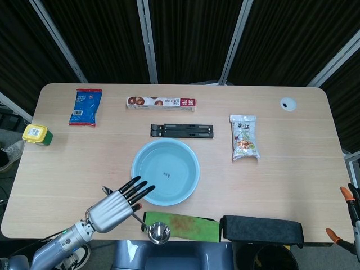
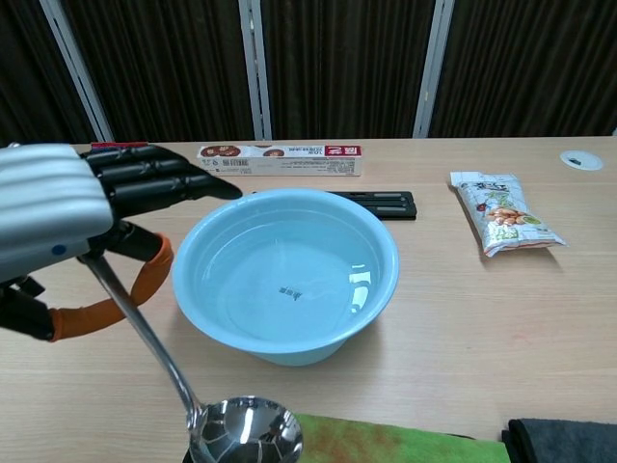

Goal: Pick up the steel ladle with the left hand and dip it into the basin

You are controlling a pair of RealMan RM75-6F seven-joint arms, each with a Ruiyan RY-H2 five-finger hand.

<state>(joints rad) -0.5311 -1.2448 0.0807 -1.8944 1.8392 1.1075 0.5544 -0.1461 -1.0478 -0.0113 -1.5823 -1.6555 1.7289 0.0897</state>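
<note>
My left hand [image 1: 115, 207] [image 2: 72, 207] holds the steel ladle [image 2: 174, 371] by its handle, lifted off the table. The ladle's bowl [image 1: 159, 232] [image 2: 245, 431] hangs over the near edge of the green cloth [image 1: 185, 225], close to the table's front edge. The light blue basin [image 1: 165, 171] [image 2: 286, 273] with water sits just right of and beyond the hand; the dark fingertips [image 1: 143, 188] reach its near-left rim. Of my right hand [image 1: 350, 209], only a part shows at the far right edge of the head view, away from the table.
A black holder [image 1: 181, 130] lies behind the basin, and a long box [image 1: 161, 103] further back. A blue snack bag [image 1: 85, 106] and a yellow tub [image 1: 36, 134] are at the left, a nut packet [image 1: 244, 136] at the right, a dark cloth roll [image 1: 261, 229] at the front.
</note>
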